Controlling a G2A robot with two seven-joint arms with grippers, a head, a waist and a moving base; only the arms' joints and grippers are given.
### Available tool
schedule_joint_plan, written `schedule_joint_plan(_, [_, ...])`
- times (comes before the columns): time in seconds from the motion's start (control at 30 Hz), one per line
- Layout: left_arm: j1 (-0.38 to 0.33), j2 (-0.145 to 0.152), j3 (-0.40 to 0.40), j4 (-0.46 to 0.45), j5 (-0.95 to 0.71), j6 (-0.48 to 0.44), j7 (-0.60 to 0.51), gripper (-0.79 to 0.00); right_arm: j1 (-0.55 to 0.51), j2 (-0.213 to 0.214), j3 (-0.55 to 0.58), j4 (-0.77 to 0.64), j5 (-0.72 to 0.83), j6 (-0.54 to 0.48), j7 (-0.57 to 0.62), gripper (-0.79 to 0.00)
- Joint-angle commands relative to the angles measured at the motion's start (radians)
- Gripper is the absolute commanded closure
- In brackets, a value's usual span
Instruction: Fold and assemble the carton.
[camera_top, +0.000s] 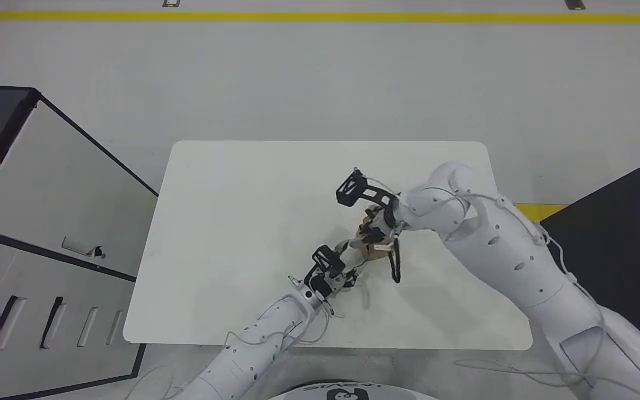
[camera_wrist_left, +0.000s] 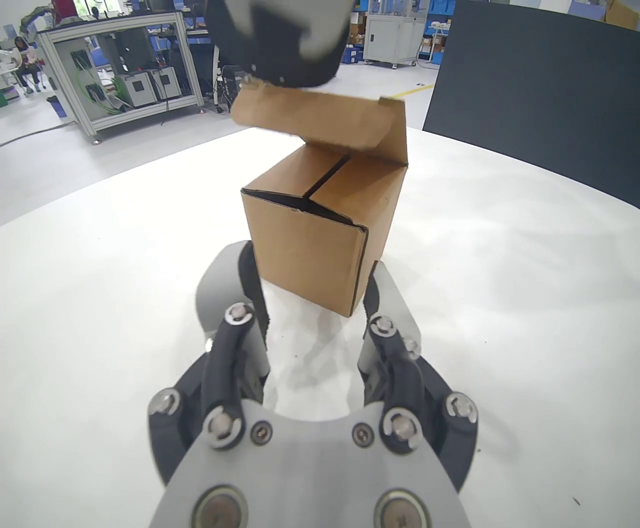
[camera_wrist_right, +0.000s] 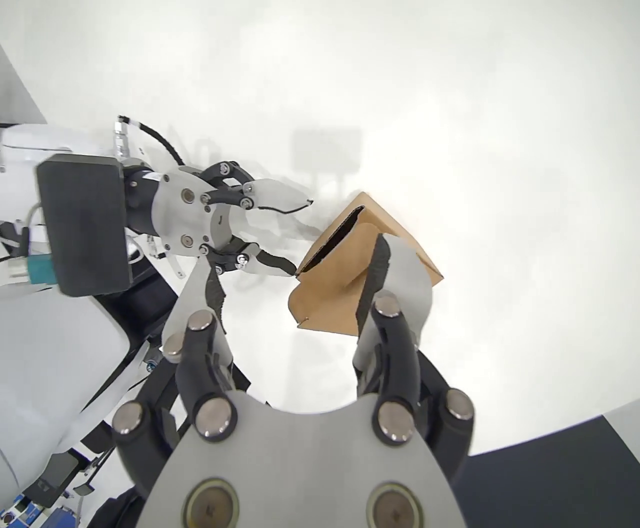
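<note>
Pale floor (camera_top: 300, 80), yellow line (camera_top: 320, 17); metal rack (camera_wrist_left: 125, 65) (perhaps cabinets (camera_wrist_left: 390, 35) behind)

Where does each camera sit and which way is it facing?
Top view: above the arms, looking down at the white table and brown cardboard carton; both arms show.
Left wrist view: low over the table, facing the carton's side; open left gripper shows.
Right wrist view: above the carton, looking down; open right gripper shows.
Wrist views share the carton.

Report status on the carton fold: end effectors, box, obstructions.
Left end effector open, tips flanking carton base. Right end effector open, one finger on raised top flap. Carton upright on table, inner flaps down. Nothing blocking.
</note>
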Motion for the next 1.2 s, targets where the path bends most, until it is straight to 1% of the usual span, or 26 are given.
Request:
schedule_joint_plan(0.0, [-0.006,-0.002,0.004,0.001,-0.001,0.003,-0.006,-0.785,-0.019,0.008,0.033,-0.012,0.036,-0.003,0.001,-0.785])
schedule_joint_plan(0.07, [-0.01,-0.005,0.007,0.0,-0.003,0.008,-0.007,-0.785,-0.039,0.016,0.064,-0.014,0.068,-0.009,-0.003,-0.785])
schedule_joint_plan(0.2, [-0.014,-0.007,0.009,-0.006,-0.003,0.023,-0.004,-0.785,-0.068,0.027,0.099,-0.023,0.077,0.001,-0.004,-0.785])
schedule_joint_plan(0.33, [-0.018,-0.008,0.006,-0.007,-0.004,0.034,0.002,-0.785,-0.08,0.035,0.104,-0.051,-0.012,0.067,0.006,-0.785])
schedule_joint_plan(0.47, [-0.039,-0.011,0.007,-0.005,0.004,0.029,0.005,-0.785,-0.082,0.034,0.091,-0.059,-0.061,0.125,0.005,-0.785])
schedule_joint_plan(0.63, [-0.076,-0.015,0.01,0.003,0.014,0.011,-0.018,-0.785,-0.078,0.03,0.091,-0.042,-0.049,0.186,-0.009,-0.785])
schedule_joint_plan(0.7, [-0.085,-0.015,0.012,0.004,0.024,-0.004,-0.032,-0.785,-0.076,0.03,0.1,-0.03,-0.029,0.198,-0.009,-0.785])
schedule_joint_plan(0.9, [-0.085,-0.015,0.012,0.004,0.024,-0.004,-0.032,-0.785,-0.076,0.03,0.1,-0.03,-0.029,0.198,-0.009,-0.785])
schedule_joint_plan(1.03, [-0.091,-0.015,0.01,-0.013,0.022,-0.014,-0.055,-0.785,-0.094,0.031,0.101,-0.024,-0.047,0.194,-0.05,-0.785])
schedule_joint_plan(1.17, [-0.102,-0.014,0.009,-0.005,0.031,-0.029,-0.061,-0.785,-0.094,0.032,0.104,-0.017,-0.077,0.232,-0.052,-0.785])
